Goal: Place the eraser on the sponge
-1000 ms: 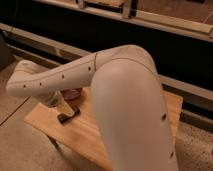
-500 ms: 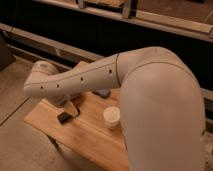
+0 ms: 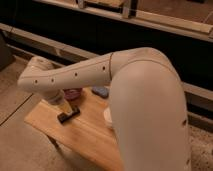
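The eraser (image 3: 68, 115), a flat black bar, lies on the left part of the wooden table (image 3: 85, 132). My gripper (image 3: 63, 106) reaches down from the white wrist and sits right over the eraser's upper end. The arm hides little of the gripper. The sponge (image 3: 100, 91), a blue-grey rounded pad, rests at the table's far edge, to the upper right of the eraser and apart from it.
A dark purple bowl (image 3: 73, 93) stands between the gripper and the sponge. A white cup (image 3: 106, 117) peeks out from behind my forearm. My large white arm (image 3: 145, 110) covers the table's right half. Dark rails run behind the table.
My elbow has swung left, now covering most of the white cup. The wrist stayed over the eraser. The eraser, bowl and sponge have not moved.
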You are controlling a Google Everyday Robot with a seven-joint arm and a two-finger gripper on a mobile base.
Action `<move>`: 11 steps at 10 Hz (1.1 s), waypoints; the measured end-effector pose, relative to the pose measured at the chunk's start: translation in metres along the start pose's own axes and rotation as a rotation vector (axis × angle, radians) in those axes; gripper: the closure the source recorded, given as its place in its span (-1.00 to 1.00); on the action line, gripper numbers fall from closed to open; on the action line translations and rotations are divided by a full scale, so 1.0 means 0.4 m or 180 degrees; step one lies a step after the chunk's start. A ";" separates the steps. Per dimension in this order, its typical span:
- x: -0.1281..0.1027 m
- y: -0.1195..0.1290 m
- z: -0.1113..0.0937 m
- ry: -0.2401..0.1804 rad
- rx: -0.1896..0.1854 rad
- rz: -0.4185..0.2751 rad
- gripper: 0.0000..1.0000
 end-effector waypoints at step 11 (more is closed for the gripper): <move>0.029 0.000 0.116 -0.0082 -0.0285 0.0128 -0.30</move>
